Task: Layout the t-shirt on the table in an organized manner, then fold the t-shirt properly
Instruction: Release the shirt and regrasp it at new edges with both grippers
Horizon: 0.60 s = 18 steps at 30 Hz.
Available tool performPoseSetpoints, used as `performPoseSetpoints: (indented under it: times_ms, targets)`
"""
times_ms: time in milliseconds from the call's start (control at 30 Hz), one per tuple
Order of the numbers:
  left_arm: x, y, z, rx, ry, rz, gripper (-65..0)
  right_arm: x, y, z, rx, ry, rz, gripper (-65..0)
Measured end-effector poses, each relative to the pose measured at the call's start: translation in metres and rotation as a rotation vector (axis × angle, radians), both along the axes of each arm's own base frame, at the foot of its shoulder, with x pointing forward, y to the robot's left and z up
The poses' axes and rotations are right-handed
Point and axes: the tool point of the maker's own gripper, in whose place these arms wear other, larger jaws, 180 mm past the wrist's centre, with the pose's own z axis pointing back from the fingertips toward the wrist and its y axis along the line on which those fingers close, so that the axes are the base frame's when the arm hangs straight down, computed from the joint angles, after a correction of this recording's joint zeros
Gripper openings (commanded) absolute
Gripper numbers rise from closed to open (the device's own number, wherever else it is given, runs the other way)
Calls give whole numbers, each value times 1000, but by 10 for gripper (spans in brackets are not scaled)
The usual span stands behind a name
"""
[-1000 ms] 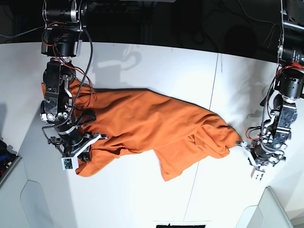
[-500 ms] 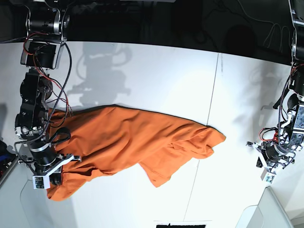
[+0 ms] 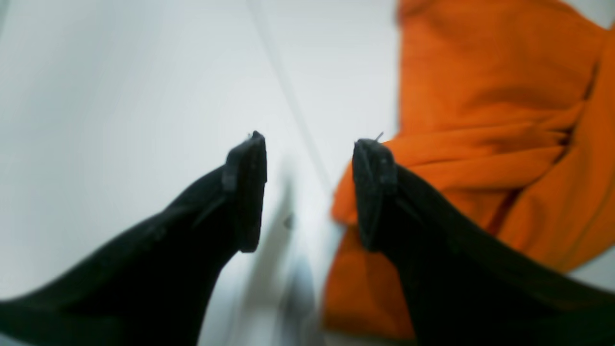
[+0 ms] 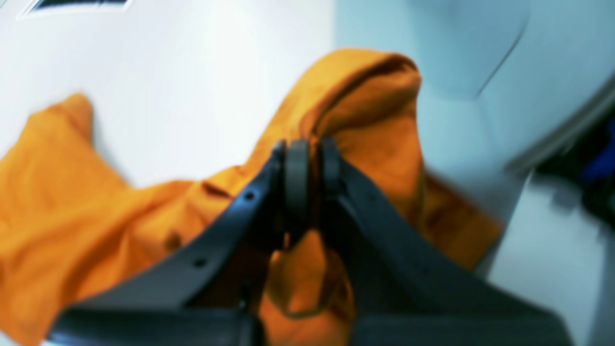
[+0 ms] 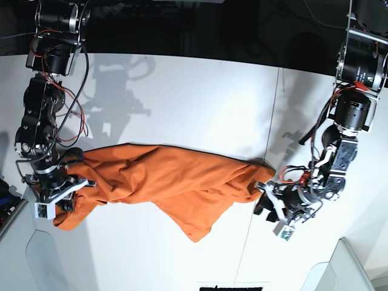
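Table (image 5: 182,85) fills most of the base view, white and matte, with a thin dark seam (image 5: 276,103) running down its right part. Across its middle lies the shirt (image 5: 176,182), orange, stretched in a long rumpled band from the left edge of the frame to just right of centre, with one loose flap hanging toward the bottom centre.

At the left of the base view my right gripper (image 5: 54,197) is clenched on the shirt's left end. In the right wrist view its jaws stand pressed together with orange cloth pinched between them and bunched above and below. That end hangs from the jaws over the table at lower left.

At the right of the base view my left gripper (image 5: 274,205) sits just beside the shirt's right tip, low over the table. In the left wrist view its jaws stand apart with bare white table and the seam between them; folded orange cloth lies behind the right-hand finger (image 3: 375,187), and I hold nothing there. Whether that finger touches the cloth I cannot tell.
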Motion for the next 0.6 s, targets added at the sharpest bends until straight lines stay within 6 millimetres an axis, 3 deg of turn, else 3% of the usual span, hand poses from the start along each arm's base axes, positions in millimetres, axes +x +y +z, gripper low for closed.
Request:
performPoseSetpoints:
  times_ms: [333,467,600]
  targets:
    - [29,-81,-1,-69,-40,13,-332,-84,20,-9,-40,32,45,-650]
    - [18,-121,-26,-108,42,-48,-332,-119,26,-3,-70,35,65,-650]
    - [5,-130,-53,-103,117,-62,-333,-151,36,3,-98,43,107,-650]
